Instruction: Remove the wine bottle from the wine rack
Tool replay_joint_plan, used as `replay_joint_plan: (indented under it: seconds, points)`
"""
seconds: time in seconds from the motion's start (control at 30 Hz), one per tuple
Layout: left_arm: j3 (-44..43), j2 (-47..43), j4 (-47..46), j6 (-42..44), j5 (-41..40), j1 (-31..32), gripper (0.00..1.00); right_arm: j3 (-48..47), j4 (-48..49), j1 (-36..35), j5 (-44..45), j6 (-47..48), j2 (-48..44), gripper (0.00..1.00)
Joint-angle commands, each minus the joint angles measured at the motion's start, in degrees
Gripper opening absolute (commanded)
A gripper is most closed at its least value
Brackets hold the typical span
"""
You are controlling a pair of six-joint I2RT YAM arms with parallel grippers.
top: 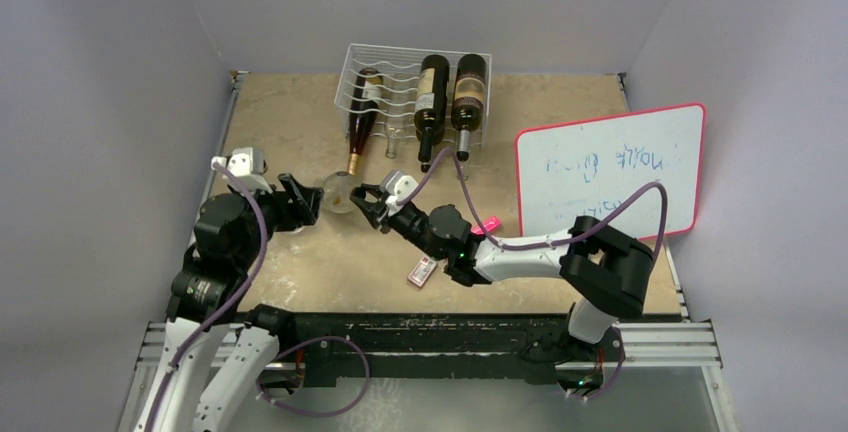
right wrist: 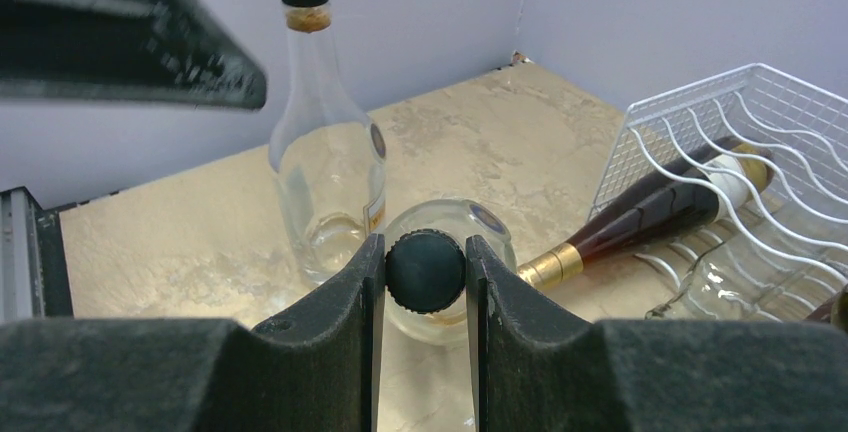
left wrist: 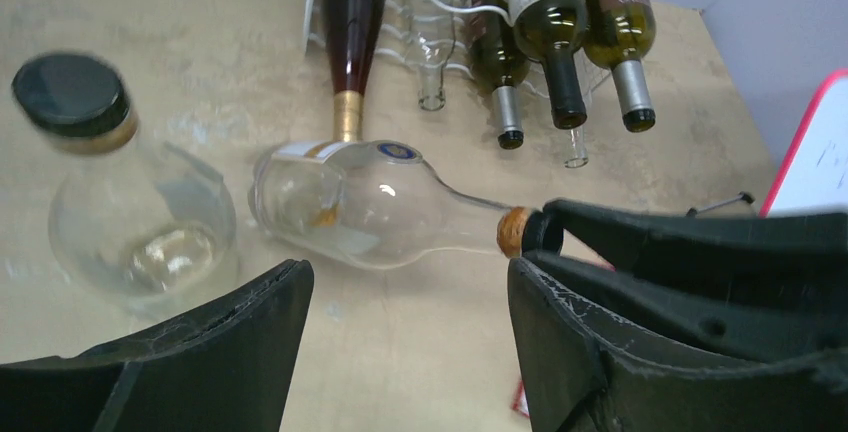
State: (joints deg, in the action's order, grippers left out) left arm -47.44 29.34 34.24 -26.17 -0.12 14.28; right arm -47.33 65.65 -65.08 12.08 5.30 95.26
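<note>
The white wire wine rack (top: 370,62) stands at the back of the table. It holds a dark red bottle (top: 362,117) and three dark bottles (top: 432,102). A clear wine bottle (left wrist: 370,207) lies on its side in front of the rack, clear of it, high over the table. My right gripper (right wrist: 426,272) is shut on its black cap (right wrist: 426,270). In the top view the right gripper (top: 368,202) is at the table's middle left. My left gripper (left wrist: 410,322) faces the bottle from the left (top: 305,202), open, with only bare table between its fingers.
A second clear bottle (right wrist: 325,172) with a black cap stands upright just left of the held one. A pink-framed whiteboard (top: 610,172) leans at the right. A small pink-and-white card (top: 422,272) lies under the right arm. The rack (right wrist: 740,142) is close on the right.
</note>
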Motion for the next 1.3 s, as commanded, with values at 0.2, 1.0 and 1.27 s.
replay_joint_plan:
  seconds: [0.2, 1.0, 1.27]
  points:
    - [6.5, 0.4, -16.0, 32.6, 17.4, 0.0, 0.73, -7.2, -9.2, 3.6, -5.4, -6.3, -1.3, 0.11]
    - [16.5, 19.5, -48.6, 45.2, 19.0, 2.4, 0.72, -12.3, -13.9, 4.7, -8.3, -9.1, 0.2, 0.13]
    - [18.0, 19.3, -51.0, 43.5, 15.6, 2.3, 0.30, -17.9, -23.9, 4.8, -8.7, -11.6, 0.4, 0.28]
